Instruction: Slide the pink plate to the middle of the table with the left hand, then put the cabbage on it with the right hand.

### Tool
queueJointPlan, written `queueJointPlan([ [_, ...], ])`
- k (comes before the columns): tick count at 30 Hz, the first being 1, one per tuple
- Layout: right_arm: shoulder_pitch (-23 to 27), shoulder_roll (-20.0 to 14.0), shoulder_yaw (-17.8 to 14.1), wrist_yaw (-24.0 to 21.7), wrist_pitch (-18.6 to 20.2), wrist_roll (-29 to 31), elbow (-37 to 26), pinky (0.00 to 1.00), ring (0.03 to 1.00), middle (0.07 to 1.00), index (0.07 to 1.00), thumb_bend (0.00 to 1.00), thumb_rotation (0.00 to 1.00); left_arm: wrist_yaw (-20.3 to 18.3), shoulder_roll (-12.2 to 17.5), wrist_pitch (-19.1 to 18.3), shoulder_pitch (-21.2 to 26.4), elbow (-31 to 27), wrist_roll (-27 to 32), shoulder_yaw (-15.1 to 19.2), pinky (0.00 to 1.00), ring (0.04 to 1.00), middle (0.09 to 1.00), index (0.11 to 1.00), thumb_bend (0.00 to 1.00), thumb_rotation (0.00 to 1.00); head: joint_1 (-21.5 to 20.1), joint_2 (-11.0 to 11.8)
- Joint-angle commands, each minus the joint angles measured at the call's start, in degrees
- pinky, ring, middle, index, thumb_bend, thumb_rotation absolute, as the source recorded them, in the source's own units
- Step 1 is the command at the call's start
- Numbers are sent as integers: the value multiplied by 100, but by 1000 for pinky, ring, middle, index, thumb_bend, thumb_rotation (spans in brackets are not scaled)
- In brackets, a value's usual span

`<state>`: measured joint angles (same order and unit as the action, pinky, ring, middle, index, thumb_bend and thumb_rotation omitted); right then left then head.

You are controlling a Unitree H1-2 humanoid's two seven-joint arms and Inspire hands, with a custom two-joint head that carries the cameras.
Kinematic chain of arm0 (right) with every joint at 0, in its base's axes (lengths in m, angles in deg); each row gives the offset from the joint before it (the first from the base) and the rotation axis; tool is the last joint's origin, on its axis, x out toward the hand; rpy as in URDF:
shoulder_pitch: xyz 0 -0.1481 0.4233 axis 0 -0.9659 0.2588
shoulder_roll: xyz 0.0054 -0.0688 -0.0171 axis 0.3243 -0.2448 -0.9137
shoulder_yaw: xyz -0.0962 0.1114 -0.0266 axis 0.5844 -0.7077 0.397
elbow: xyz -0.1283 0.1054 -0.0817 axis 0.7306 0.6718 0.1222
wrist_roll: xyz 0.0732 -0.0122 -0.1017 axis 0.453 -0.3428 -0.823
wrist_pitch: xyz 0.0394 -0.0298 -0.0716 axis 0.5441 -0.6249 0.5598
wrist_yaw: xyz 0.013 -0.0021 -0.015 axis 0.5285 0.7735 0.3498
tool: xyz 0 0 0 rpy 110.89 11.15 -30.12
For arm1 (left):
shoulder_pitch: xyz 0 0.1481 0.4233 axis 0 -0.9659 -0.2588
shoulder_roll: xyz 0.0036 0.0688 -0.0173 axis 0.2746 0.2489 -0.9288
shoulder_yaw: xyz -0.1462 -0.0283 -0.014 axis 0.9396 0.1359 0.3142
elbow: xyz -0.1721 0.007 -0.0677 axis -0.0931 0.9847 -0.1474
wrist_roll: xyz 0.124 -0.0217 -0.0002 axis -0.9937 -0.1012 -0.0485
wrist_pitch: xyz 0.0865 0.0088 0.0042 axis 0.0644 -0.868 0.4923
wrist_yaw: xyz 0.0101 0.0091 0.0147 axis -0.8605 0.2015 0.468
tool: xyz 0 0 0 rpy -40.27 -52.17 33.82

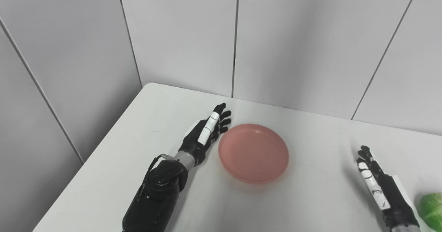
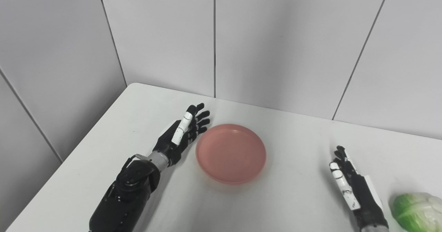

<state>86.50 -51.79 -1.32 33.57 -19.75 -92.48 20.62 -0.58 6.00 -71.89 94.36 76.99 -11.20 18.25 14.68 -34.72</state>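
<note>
- The pink plate (image 2: 230,153) lies flat on the white table (image 1: 310,204), roughly in the middle of its width, right way up and with nothing on it.
- The left hand (image 1: 206,132) sits at the plate's left rim, on edge with the palm turned toward the plate. Its fingers (image 1: 223,116) are stretched out and slightly fanned, reaching past the far-left part of the rim; it holds nothing. Whether it actually touches the rim or is only just beside it cannot be told from either view.
- The right hand (image 2: 355,189) rests near the table's right front, well apart from the plate, fingers extended and pointing away from the robot, holding nothing.
- The cabbage (image 2: 416,212) lies on the table just to the right of the right hand's wrist, not touching it.
- The right eye view shows most of the cabbage: a rounded head, bright green on its left side and paler, whitish with veins toward the right. In the left eye view only a green sliver of it shows at the picture's right edge.
- Behind the table stand plain grey wall panels (image 1: 179,35) with dark seams; the table's far-left corner is rounded.
</note>
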Motion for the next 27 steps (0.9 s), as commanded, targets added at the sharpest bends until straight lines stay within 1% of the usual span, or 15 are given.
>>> queueJointPlan([
  [1, 60, -2, 62, -6, 2, -71, -64, 889, 917, 944, 965, 700, 1000, -129, -7, -79, 62, -247, -79, -101, 975, 964, 978, 1000, 870, 1000, -84, -10],
  [5, 20, -8, 111, 13, 45, -156, -144, 890, 926, 953, 967, 736, 1000, -218, -50, -221, -13, -409, -119, -259, 978, 972, 990, 1000, 866, 1000, -184, -23],
  [8, 4, 23, 134, 77, 35, -232, -168, 881, 920, 947, 957, 743, 1000, -276, -138, -319, -108, -546, -198, -425, 972, 969, 986, 1000, 840, 1000, -383, -51],
  [9, 1, 26, 142, 76, 40, -244, -179, 883, 922, 949, 959, 730, 1000, -305, -158, -358, -129, -579, -207, -463, 982, 977, 991, 1000, 827, 1000, -383, -51],
  [11, -12, 74, 127, 88, 7, -191, -168, 882, 921, 949, 960, 716, 1000, -468, -231, -311, -181, -509, -153, -576, 993, 986, 997, 1000, 818, 1000, -492, -57],
  [15, -20, 127, 127, 114, 8, -181, -152, 876, 915, 949, 961, 708, 1000, -665, -321, -151, -265, -407, -150, -727, 995, 991, 1000, 1000, 821, 1000, -642, -69],
  [16, -18, 125, 141, 126, 23, -215, -156, 872, 911, 945, 957, 735, 1000, -700, -344, -113, -283, -389, -160, -743, 985, 988, 1000, 1000, 827, 1000, -665, -74],
  [18, -4, 130, 147, 108, 10, -177, -107, 879, 918, 953, 963, 752, 1000, -760, -391, -83, -323, -396, -165, -776, 967, 974, 991, 1000, 833, 1000, -721, -81],
  [20, 1, 163, 139, 140, -21, -151, -58, 877, 918, 953, 959, 758, 1000, -840, -421, -136, -345, -420, -138, -818, 957, 972, 992, 1000, 838, 1000, -752, -83],
  [23, 3, 194, 135, 153, -6, -118, -51, 877, 919, 954, 959, 761, 1000, -894, -454, -141, -372, -431, -132, -849, 953, 976, 996, 1000, 837, 1000, -792, -81],
  [27, 15, 217, 185, 255, -71, -260, -15, 867, 907, 943, 947, 757, 1000, -905, -504, -117, -442, -481, -152, -871, 974, 986, 998, 1000, 849, 1000, -944, -91],
])
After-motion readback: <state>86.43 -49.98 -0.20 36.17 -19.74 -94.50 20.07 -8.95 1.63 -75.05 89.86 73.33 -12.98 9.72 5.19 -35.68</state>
